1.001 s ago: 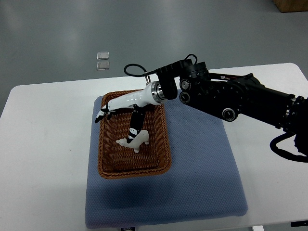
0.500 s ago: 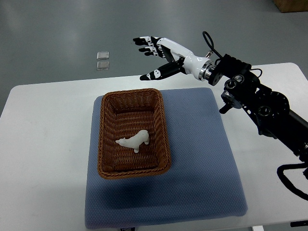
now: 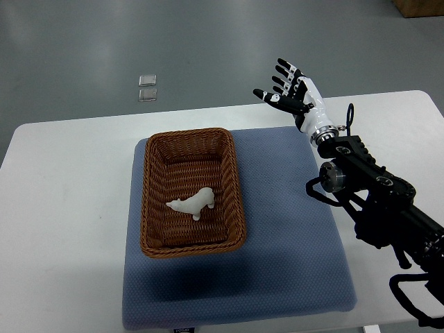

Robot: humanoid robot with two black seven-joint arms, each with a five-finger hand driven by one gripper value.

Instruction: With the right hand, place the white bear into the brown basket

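White bear [image 3: 193,203], woven basket [image 3: 191,189], splayed right hand [image 3: 294,94]

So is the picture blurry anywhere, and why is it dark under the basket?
Top view: everything looks sharp, even the robot's open right hand; the small white toy bear is clear. The brown woven wicker basket casts a soft shadow on the blue padded mat, so the light comes from above.

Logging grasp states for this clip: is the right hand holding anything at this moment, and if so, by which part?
Nothing is held. The right hand is open above the table's far edge, and the white bear lies free in the brown basket.
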